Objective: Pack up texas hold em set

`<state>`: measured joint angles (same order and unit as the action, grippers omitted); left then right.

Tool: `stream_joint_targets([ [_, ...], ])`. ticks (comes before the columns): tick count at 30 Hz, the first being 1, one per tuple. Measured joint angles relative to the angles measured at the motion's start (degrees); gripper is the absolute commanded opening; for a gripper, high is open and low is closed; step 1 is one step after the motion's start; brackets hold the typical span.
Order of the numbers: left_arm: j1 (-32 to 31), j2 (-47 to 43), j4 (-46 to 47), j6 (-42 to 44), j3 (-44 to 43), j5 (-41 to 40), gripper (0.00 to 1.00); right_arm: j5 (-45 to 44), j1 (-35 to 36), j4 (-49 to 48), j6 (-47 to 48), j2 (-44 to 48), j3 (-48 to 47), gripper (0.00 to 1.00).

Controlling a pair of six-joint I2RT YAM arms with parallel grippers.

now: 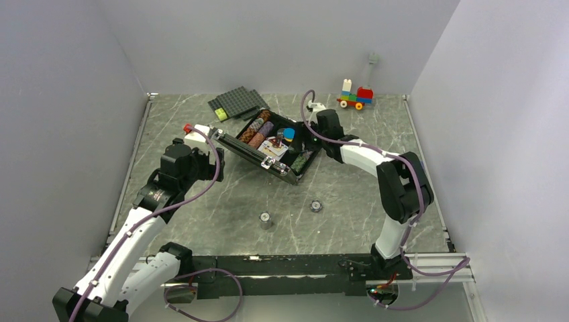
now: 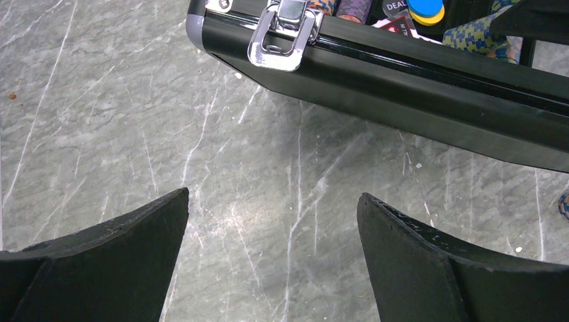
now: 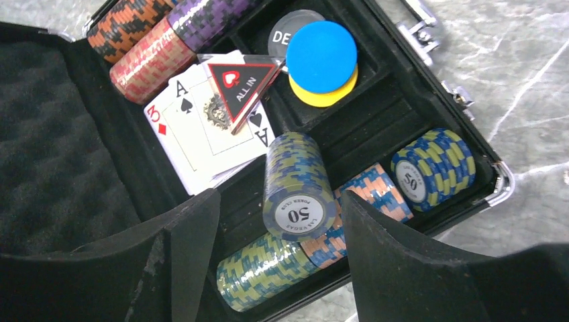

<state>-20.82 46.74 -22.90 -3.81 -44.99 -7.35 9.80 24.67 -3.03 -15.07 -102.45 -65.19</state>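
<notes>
The black briefcase point(image 1: 285, 171) lies open mid-table, its foam lid point(image 3: 60, 154) folded back. Inside are chip rows point(image 3: 144, 60), cards point(image 3: 208, 127) and a blue disc point(image 3: 322, 57) on a yellow one. My right gripper point(image 3: 280, 198) hangs open over the case's right end. A loose stack of "50" chips point(image 3: 295, 188) lies tilted between its fingers, resting on the green row point(image 3: 268, 268) and touching neither finger. My left gripper point(image 2: 272, 198) is open over bare table, just short of the case's front wall point(image 2: 402, 87) and silver latch point(image 2: 282, 33). Two small grey chip stacks point(image 1: 266, 220) point(image 1: 316, 206) stand on the table.
Dark grey studded baseplates point(image 1: 238, 102) lie behind the case at the back. A colourful brick toy car point(image 1: 355, 97) stands at the back right. Walls close in the table on three sides.
</notes>
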Motion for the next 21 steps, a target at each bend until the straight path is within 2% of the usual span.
stream_joint_targets([
  [11, 0.00, 0.02, 0.00, 0.00, 0.00, 0.00, 0.99, 0.74, 0.11, 0.26, 2.10, -1.97, 0.00, 0.69],
  [13, 0.00, 0.02, 0.00, 0.00, 0.00, 0.00, 0.99, 0.55, 0.09, 0.26, 2.40, -2.27, -0.02, 0.65],
  [17, 0.00, 0.02, 0.00, 0.00, 0.00, 0.00, 0.99, 0.22, 0.11, 0.26, 3.34, -3.54, -0.52, 0.49],
  [20, 0.00, 0.02, 0.00, 0.00, 0.00, 0.00, 0.99, -0.11, 0.13, 0.44, 3.67, -4.66, -1.57, 0.33],
  [21, 0.00, 0.02, 0.00, 0.00, 0.00, 0.00, 0.99, -0.20, 0.11, 0.90, 3.82, -4.72, -1.88, 0.24],
])
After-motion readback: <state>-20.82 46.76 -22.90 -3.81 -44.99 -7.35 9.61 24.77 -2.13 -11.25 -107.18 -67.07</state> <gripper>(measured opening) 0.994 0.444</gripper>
